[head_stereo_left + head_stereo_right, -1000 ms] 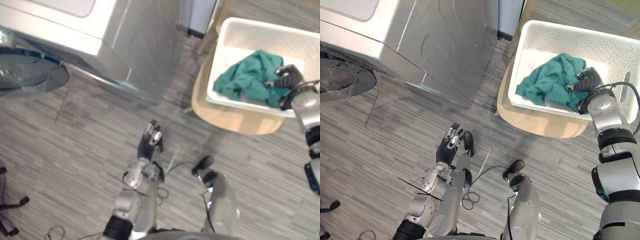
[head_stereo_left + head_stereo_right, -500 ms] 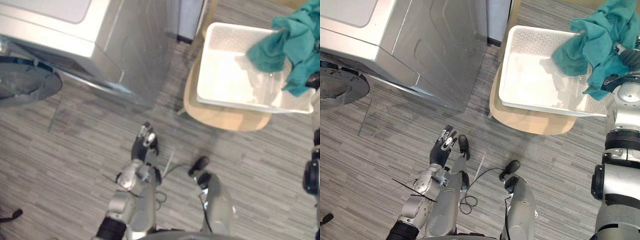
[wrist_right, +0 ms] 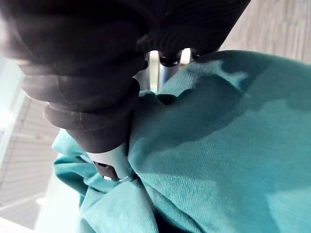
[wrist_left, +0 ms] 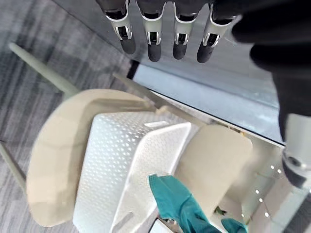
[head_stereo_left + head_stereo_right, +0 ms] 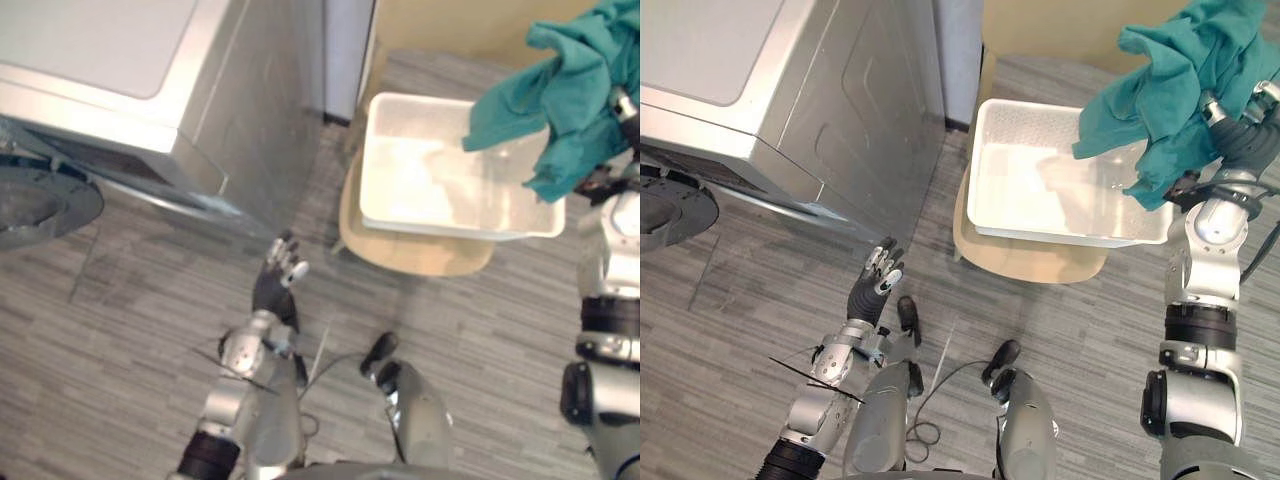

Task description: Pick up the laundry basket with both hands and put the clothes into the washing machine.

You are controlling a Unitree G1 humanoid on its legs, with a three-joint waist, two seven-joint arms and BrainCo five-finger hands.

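One teal cloth (image 5: 1180, 70) hangs at upper right, clutched in the right hand (image 5: 1245, 138), over the one white basket (image 5: 1015, 190) on a tan chair (image 5: 1025, 262). The left hand (image 5: 872, 285), lower centre, is spread open and empty. One washing machine (image 5: 790, 90) fills the upper left.

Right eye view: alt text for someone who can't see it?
The right hand grips a teal cloth in the air above a white laundry basket that sits on a beige chair. The left hand hangs open over the floor beside the silver washing machine, its door open.
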